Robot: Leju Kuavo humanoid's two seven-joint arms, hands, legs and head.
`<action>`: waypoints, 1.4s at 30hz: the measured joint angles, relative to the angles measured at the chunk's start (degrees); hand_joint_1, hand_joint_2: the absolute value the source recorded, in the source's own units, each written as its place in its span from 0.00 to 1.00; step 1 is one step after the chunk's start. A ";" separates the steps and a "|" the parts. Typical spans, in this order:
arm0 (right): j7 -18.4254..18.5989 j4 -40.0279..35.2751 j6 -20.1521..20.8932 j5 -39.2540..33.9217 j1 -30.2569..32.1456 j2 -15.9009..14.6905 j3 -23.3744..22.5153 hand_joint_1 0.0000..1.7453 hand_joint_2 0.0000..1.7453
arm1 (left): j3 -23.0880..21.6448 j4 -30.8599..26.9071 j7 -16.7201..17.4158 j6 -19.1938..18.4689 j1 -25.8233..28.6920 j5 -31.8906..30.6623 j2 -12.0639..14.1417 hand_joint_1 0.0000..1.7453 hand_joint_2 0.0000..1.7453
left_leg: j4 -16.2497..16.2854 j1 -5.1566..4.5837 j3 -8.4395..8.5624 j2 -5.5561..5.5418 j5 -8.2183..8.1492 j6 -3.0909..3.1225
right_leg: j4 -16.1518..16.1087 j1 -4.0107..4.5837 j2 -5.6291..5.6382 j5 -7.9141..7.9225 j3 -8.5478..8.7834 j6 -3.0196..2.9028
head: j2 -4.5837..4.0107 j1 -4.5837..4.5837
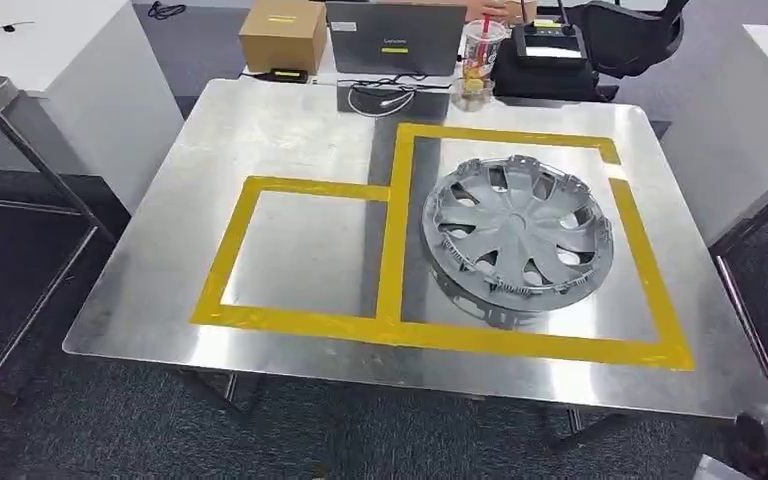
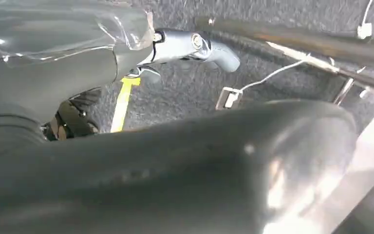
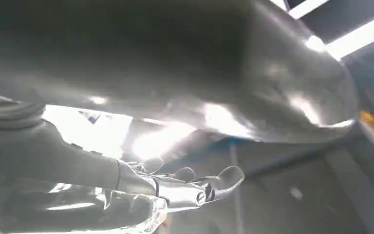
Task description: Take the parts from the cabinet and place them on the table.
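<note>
1. The left hand hangs down and the right hand points upward: the left hand [image 2: 185, 161] has a finger stretched out over dark carpet, and the right hand [image 3: 185, 146] has loosely extended fingers; neither grips anything.
2. On the shiny steel table [image 1: 290, 120], a silver multi-spoke plastic hubcap [image 1: 517, 233] lies flat inside the larger yellow tape rectangle [image 1: 650, 270].
3. Beyond the table stand a brown cardboard box [image 1: 282, 36] and a clear plastic cup [image 1: 482, 55].

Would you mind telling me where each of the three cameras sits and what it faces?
Head view: high on the body, looking down at the steel table and the hubcap inside the yellow tape; a dark bit of the robot at the lower right corner.
Left wrist view: behind the left hand, facing carpet, table legs and a yellow strip.
Right wrist view: behind the right hand, facing blurred metal framing.
Shared: head and left wrist views both show the dark carpet.
</note>
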 joint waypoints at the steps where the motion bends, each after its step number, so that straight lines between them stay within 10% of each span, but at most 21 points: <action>1: 0.72 0.46 1.03 0.46 1.00 0.43 -0.90 0.00 0.00 | 0.02 -0.13 0.52 -0.11 0.20 0.35 -0.07 0.00 0.00 | 0.01 -0.13 -0.53 0.08 0.34 0.09 | 4.41 -0.01 -0.02 -2.78 -1.87 -0.46 | 0.00 0.06; 4: 2.28 1.71 4.12 2.13 3.48 2.54 -3.86 0.00 0.00 | 0.04 -0.35 1.14 -0.35 0.58 0.99 -0.24 0.00 0.00 | 0.12 -0.41 -2.27 0.20 1.59 0.16 | 14.68 -0.07 -0.03 -7.18 -4.46 -0.16 | 0.00 0.04; 7: 2.12 2.10 7.33 3.09 4.94 4.92 -7.18 0.00 0.00 | 0.07 -0.63 1.51 -0.79 1.26 1.51 -0.31 0.00 0.00 | 0.66 -0.34 -4.17 0.22 2.76 -0.36 | 4.23 -0.18 -0.14 -2.94 3.41 1.66 | 0.00 0.06; 9: 1.58 2.10 9.05 3.17 5.20 6.32 -9.14 0.00 0.00 | 0.09 -0.96 1.73 -0.94 1.66 1.86 -0.35 0.00 0.00 | 1.69 -0.68 -5.34 0.15 3.23 -0.96 | -5.04 -0.02 -0.39 -3.74 9.54 1.10 | 0.00 0.11; 13: 0.40 1.79 13.09 4.44 5.96 9.31 -12.74 0.00 0.00 | 0.50 -1.68 2.71 -1.23 2.63 3.47 -0.39 0.00 0.00 | 1.78 -0.41 -5.26 0.04 4.67 -2.34 | -3.96 0.10 -0.05 -2.32 7.73 -0.43 | 0.00 -0.18; 14: 0.18 1.71 14.19 4.81 5.86 9.99 -13.41 0.00 0.00 | 0.59 -1.88 3.00 -1.23 2.92 4.00 -0.33 0.00 0.00 | 2.25 -0.13 -5.79 0.03 3.84 -2.62 | -4.01 -0.15 -0.23 -1.73 7.26 -0.89 | 0.00 -0.02; 17: 0.18 1.62 18.01 7.21 5.94 11.91 -15.48 0.00 0.00 | 0.61 -1.92 3.72 -1.23 3.54 5.25 -0.37 0.00 0.00 | 12.36 0.11 -8.11 0.05 -7.06 -3.77 | -3.93 -0.01 -0.28 0.06 5.26 -1.68 | 0.00 -0.24; 19: 0.40 1.95 20.49 8.84 5.93 12.94 -16.84 0.00 0.00 | 0.59 -1.92 3.98 -1.23 3.51 5.53 -0.39 0.00 0.00 | 19.29 0.21 -8.83 0.06 -9.61 -3.96 | -3.84 0.15 -0.31 1.18 3.87 -1.59 | 0.00 -0.26; 21: 0.44 3.30 24.19 11.84 5.86 14.05 -18.73 0.00 0.00 | 0.59 -1.86 3.98 -1.07 3.53 5.18 -0.39 0.00 0.00 | 17.39 0.22 -5.46 0.05 -6.76 -3.62 | -3.82 0.34 -0.30 2.17 2.91 -1.39 | 0.00 -0.28; 23: 1.08 5.60 29.63 15.84 5.36 15.35 -21.30 0.00 0.00 | 0.59 -1.79 3.94 -0.66 3.52 5.07 -0.39 0.00 0.00 | 6.52 0.00 2.65 -0.10 -3.71 -2.52 | -3.83 0.55 -0.18 3.21 2.01 -1.15 | 0.00 -0.29; 25: 0.42 9.15 33.93 21.02 4.29 16.73 -24.75 0.00 0.00 | 0.52 -1.62 3.69 -0.11 3.37 4.50 -0.39 0.00 0.00 | -0.58 -0.36 6.67 -0.21 -5.84 -1.92 | -3.87 0.64 -0.25 4.06 1.58 -0.44 | 0.00 -0.15; 29: -1.35 15.21 35.50 24.85 3.10 18.49 -30.71 0.00 0.00 | 0.57 -1.29 3.21 0.26 3.38 3.96 -0.50 0.00 0.00 | -1.81 -0.31 5.38 0.03 -3.14 -0.17 | -3.96 0.23 -0.37 5.21 1.12 0.72 | 0.00 -0.29; 33: 3.55 20.43 43.08 30.48 1.80 18.84 -34.06 0.00 0.00 | 0.55 -0.79 4.02 0.59 3.22 3.94 -0.81 0.00 0.00 | -2.02 -0.59 2.17 0.72 -0.47 0.40 | 8.92 0.27 -0.28 -5.45 -2.97 -0.25 | 0.00 -0.11; 34: 5.63 24.12 45.76 34.75 1.38 18.89 -35.61 0.00 1.00 | 0.55 -0.44 4.50 1.14 3.12 3.50 -0.85 0.00 0.00 | -1.97 -0.61 1.22 0.76 0.34 0.35 | 12.50 0.22 -0.28 -6.28 -3.40 0.38 | 0.00 -0.05; 35: 7.40 28.02 47.31 38.62 0.77 18.84 -37.10 0.00 1.00 | 0.55 -0.02 4.64 1.58 3.02 2.60 -0.85 0.00 0.00 | -1.92 -0.60 0.35 0.76 1.01 0.28 | 13.44 0.10 -0.29 -5.42 -2.79 1.13 | 0.00 -0.11; 36: 9.76 33.65 48.09 43.48 0.17 18.45 -39.03 0.00 0.00 | 0.55 0.59 4.59 2.16 2.87 1.12 -0.87 0.00 0.00 | -1.71 -0.58 -0.30 0.75 1.69 0.12 | 11.99 -0.07 -0.30 -3.46 -0.97 2.07 | 0.00 -0.07; 37: 12.21 38.08 48.84 45.71 -0.08 18.03 -40.18 0.00 0.00 | 0.55 1.09 4.39 2.38 2.68 -0.09 -0.87 0.00 0.00 | -1.31 -0.54 -1.30 0.70 2.15 -0.07 | 8.59 -0.21 -0.29 -1.49 1.75 2.79 | 0.00 -0.09; 38: 16.46 43.47 50.43 46.58 -0.54 17.11 -41.12 0.00 1.00 | 0.55 1.66 4.07 2.67 2.43 -1.51 -0.87 0.00 0.00 | -0.67 -0.52 -2.40 0.63 2.60 -0.36 | 3.24 -0.31 -0.35 -0.23 5.43 3.09 | 0.00 -0.05; 40: 24.58 54.91 52.70 47.06 -1.97 14.49 -41.86 0.00 1.00 | 0.55 2.51 3.45 3.17 2.02 -4.66 -0.87 0.00 0.00 | 0.97 -0.82 -4.09 0.73 3.23 -1.08 | -6.05 0.20 -0.01 -3.05 10.64 1.62 | 0.00 -0.13; 42: 29.00 65.26 51.66 47.30 -3.02 12.03 -42.02 0.00 1.00 | 0.52 3.10 3.15 4.47 1.41 -8.46 -0.87 0.00 0.00 | 1.00 -0.77 -4.18 0.93 3.93 -1.70 | -5.08 0.46 0.00 -2.67 9.40 0.72 | 0.00 -0.46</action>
